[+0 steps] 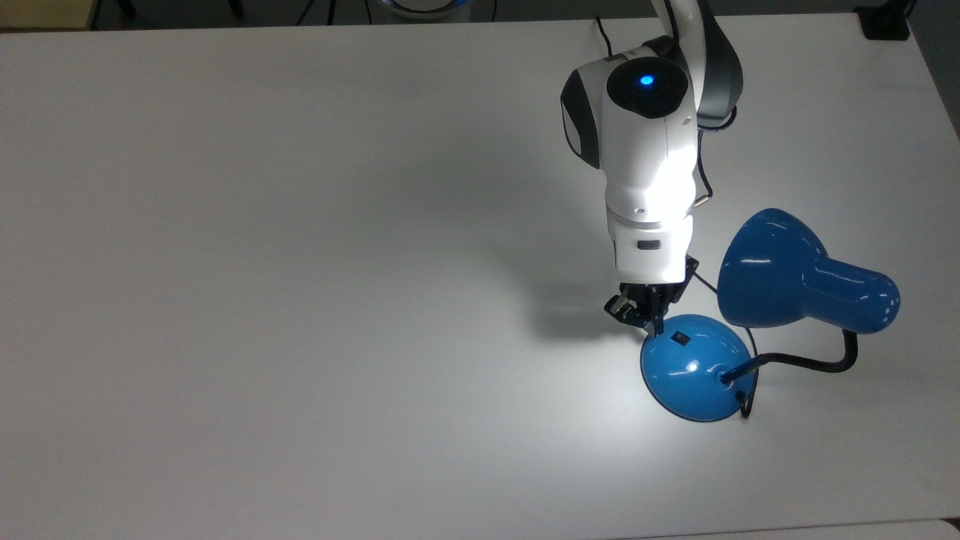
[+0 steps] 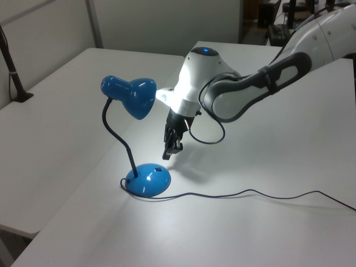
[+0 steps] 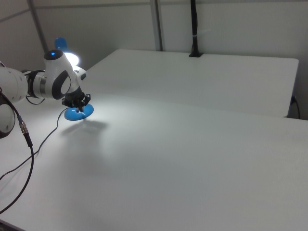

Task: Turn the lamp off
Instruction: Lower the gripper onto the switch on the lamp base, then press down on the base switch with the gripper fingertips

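Blue lamp glows on the white counter — my pincer, fingers nearly together and empty, hangs just above its base

The lamp has a glossy blue shade and blue base, with a black neck, a black switch and a thin black cord. The worktop is plain white. The arm is white with dark grey joints and a blue light on top, and its end effector is black.

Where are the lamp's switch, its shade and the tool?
switch point(image 1: 679, 338), top view, the small black square on the base.
shade point(image 1: 765, 274), top view, the wide blue bell.
tool point(image 2: 169, 150), left view, between its fingertips above the base.
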Tool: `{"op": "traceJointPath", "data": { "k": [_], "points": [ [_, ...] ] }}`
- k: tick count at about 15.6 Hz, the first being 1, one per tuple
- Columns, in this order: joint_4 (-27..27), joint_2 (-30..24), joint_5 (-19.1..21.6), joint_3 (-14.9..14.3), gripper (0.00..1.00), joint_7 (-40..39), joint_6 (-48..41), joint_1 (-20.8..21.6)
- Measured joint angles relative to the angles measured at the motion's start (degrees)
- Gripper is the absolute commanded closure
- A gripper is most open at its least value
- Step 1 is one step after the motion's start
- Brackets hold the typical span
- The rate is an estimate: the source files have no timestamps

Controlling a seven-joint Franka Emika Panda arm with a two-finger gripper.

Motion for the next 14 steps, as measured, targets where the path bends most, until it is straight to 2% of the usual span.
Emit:
{"op": "traceJointPath", "data": {
  "k": [4, 11, 14],
  "points": [
    [0.28, 1.91, 0.00, -0.55, 1.00, 0.15, 3.16, 2.28],
    [0.29, 2.09, -0.11, -0.70, 1.00, 0.15, 3.16, 2.38],
    [0.31, 2.30, -2.13, -0.70, 1.00, 0.13, 3.18, 2.42]
  ]
}}
